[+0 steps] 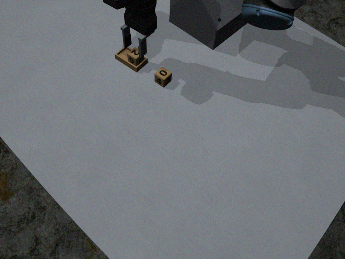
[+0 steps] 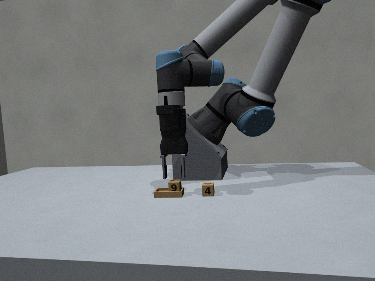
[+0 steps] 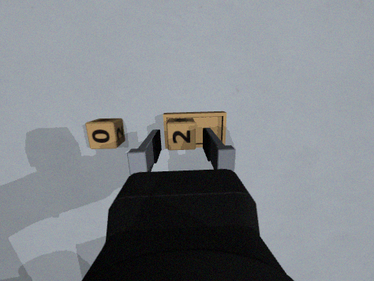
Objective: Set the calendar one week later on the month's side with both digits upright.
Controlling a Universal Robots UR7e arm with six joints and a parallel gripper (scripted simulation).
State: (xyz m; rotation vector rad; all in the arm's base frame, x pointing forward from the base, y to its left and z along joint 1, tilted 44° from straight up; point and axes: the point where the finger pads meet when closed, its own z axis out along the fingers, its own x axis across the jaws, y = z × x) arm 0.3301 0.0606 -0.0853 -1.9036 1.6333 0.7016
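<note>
"From where I stand, which numbers do you see?"

"In the exterior view, the cube in the tray (image 1: 133, 56) (image 2: 174, 185) (image 3: 181, 135) shows an upright 9 on its near face. The loose cube (image 1: 162, 77) (image 2: 208, 189) (image 3: 106, 134) shows an upright 4."

"And from above?"

"The wrist view gives a clear 2 on top of the first cube and a 0 on top of the loose one. The exterior view shows these top faces only as thin, slanted marks."

"Where are they exactly?"

"The first is in the right part of the tray (image 1: 125, 62) (image 2: 163, 194) (image 3: 197, 114). The loose one is on the surface (image 1: 167, 167) (image 2: 181, 226) (image 3: 276, 79), to the right of the tray and apart from it. The wrist view is turned around, so there it appears on the other side."

"Does the gripper (image 1: 134, 52) (image 2: 174, 177) (image 3: 181, 138) hold something?"

"No, its jaws are open, with nothing gripped. The top view hides part of the first cube behind one finger, but the exterior view shows both fingertips higher than this cube."
</note>
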